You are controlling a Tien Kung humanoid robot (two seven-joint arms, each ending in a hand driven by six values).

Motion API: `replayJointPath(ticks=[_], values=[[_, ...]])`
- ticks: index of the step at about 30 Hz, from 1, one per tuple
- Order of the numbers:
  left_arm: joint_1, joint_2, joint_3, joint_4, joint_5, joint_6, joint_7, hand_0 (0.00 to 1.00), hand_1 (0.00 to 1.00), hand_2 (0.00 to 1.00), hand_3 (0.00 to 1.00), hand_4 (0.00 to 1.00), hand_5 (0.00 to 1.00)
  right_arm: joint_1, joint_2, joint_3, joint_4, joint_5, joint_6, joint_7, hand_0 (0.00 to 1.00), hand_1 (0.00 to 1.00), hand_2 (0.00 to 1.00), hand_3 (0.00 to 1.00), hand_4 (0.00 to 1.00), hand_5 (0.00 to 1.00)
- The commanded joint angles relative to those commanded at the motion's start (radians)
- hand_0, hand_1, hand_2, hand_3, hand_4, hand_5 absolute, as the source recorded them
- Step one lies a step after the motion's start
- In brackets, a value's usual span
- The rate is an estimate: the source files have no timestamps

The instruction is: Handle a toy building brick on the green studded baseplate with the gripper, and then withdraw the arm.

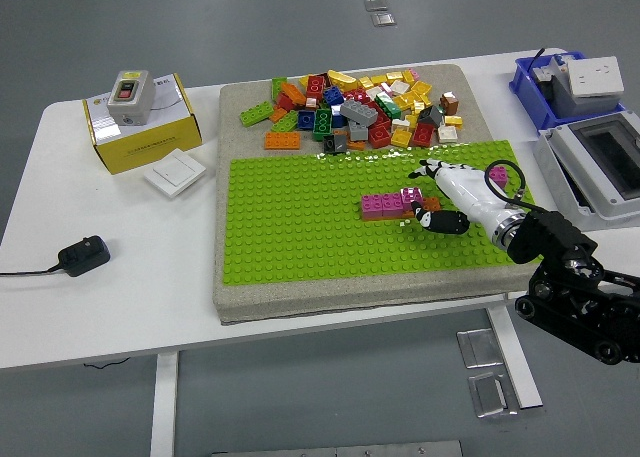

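Note:
The green studded baseplate [300, 227] lies on a beige mat. A row of magenta bricks [385, 205] is stuck on it right of centre, and a small orange-brown brick [432, 204] sits at the row's right end. My right hand [436, 199], white with black fingertips, reaches in from the lower right. Its thumb lies below this brick, with the other fingers arched above. Another magenta brick [497, 175] sits on the plate behind the hand. The left arm is out of view.
A heap of several loose bricks [360, 107] lies on the mat behind the plate. At the left are a yellow box with a switch [140, 117], a white wall switch [175, 173] and a black adapter [82, 254]. A blue bin [560, 82] and a grey enclosure [600, 167] stand at the right.

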Motion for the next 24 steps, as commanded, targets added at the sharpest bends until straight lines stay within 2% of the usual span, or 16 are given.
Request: replayJointPath(ticks=[24], values=[[0.005, 0.000, 0.003, 0.000, 0.000, 0.000, 0.000, 0.664, 0.664, 0.661, 0.658, 0.342, 0.659, -0.037, 0.007, -0.022, 0.000, 0.002, -0.004, -0.003, 0.927, 0.917, 0.982, 0.810, 0.538, 0.451]])
